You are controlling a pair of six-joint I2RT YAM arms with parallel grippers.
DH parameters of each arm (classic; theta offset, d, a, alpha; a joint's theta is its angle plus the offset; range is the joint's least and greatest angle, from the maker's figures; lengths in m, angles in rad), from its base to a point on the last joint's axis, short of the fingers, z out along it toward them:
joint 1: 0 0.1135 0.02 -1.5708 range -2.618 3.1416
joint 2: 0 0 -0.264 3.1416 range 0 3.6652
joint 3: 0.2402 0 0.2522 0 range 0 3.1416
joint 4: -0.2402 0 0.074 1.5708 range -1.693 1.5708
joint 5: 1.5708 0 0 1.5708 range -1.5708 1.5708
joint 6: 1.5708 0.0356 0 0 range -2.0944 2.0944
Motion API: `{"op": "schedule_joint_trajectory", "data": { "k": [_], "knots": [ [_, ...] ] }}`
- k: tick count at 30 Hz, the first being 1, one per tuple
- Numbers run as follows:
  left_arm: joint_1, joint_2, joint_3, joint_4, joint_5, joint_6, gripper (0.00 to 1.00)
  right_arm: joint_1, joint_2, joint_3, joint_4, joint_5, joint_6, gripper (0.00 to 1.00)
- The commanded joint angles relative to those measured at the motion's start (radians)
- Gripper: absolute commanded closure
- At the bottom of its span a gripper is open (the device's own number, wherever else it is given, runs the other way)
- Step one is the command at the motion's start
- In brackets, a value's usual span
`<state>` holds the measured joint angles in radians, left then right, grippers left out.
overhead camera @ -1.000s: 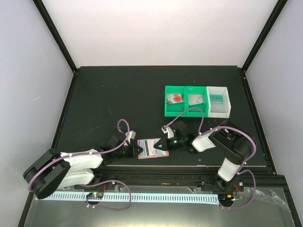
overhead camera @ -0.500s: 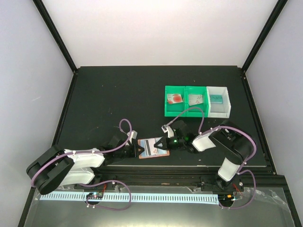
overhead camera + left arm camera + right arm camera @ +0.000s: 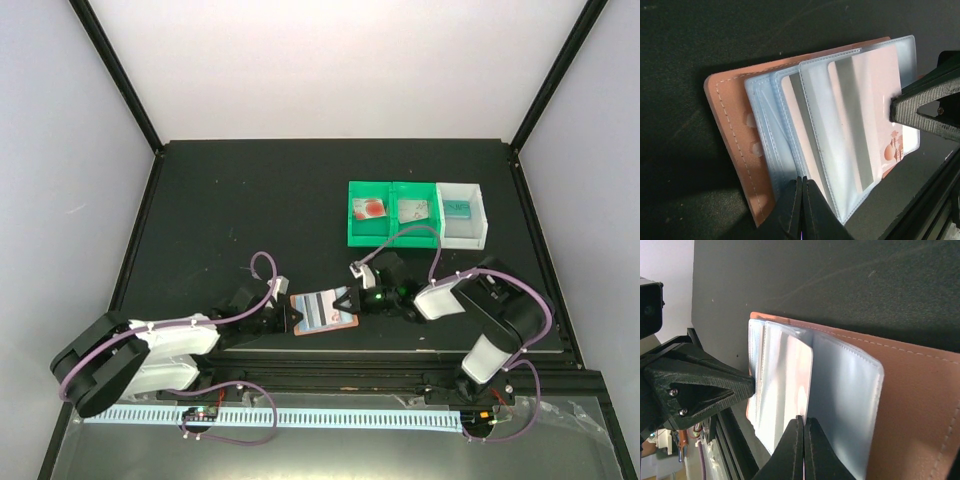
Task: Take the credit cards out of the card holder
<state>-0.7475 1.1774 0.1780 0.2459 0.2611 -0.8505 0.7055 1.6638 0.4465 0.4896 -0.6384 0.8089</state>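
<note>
The salmon-pink card holder (image 3: 322,312) lies open near the table's front edge, its pale blue-grey pockets fanned out. My left gripper (image 3: 288,318) is shut on the pocket leaves at the holder's left end (image 3: 730,120). My right gripper (image 3: 347,300) is shut on the edge of a whitish credit card (image 3: 790,385) that sticks partly out of a pocket. The card's reddish marks show in the left wrist view (image 3: 892,150), beside the right fingers (image 3: 925,107). The left gripper also shows in the right wrist view (image 3: 700,385).
A green two-part bin (image 3: 392,238) and a white bin (image 3: 478,225) stand behind the right arm. They hold a card with a red mark (image 3: 370,209), a pale card (image 3: 414,209) and a teal card (image 3: 458,208). The table's front rail runs just below the holder.
My right gripper has shifted a little to the right with the card, which now shows slightly more outside the pocket. The left gripper and holder have stayed almost still.
</note>
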Motion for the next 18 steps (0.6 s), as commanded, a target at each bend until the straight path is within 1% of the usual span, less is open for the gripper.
{"op": "schedule_joint_trajectory", "data": {
  "k": [1,5,9,15,18],
  "knots": [
    [-0.002,-0.013,0.02,-0.137,-0.053,0.011,0.98,-0.026,-0.027,-0.015,-0.071,0.039,-0.045,0.99],
    [-0.002,-0.028,0.025,-0.155,-0.053,0.007,0.98,-0.035,-0.061,-0.032,-0.1,0.079,-0.068,0.99],
    [-0.001,-0.044,0.026,-0.155,-0.046,0.006,0.98,-0.035,-0.076,-0.029,-0.136,0.067,-0.087,0.99],
    [-0.001,-0.049,0.043,-0.148,-0.036,-0.002,0.98,-0.035,-0.188,-0.008,-0.244,0.118,-0.135,0.99],
    [-0.001,-0.064,0.068,-0.167,-0.024,-0.005,0.93,-0.035,-0.259,0.023,-0.35,0.159,-0.181,0.99]
  ]
}}
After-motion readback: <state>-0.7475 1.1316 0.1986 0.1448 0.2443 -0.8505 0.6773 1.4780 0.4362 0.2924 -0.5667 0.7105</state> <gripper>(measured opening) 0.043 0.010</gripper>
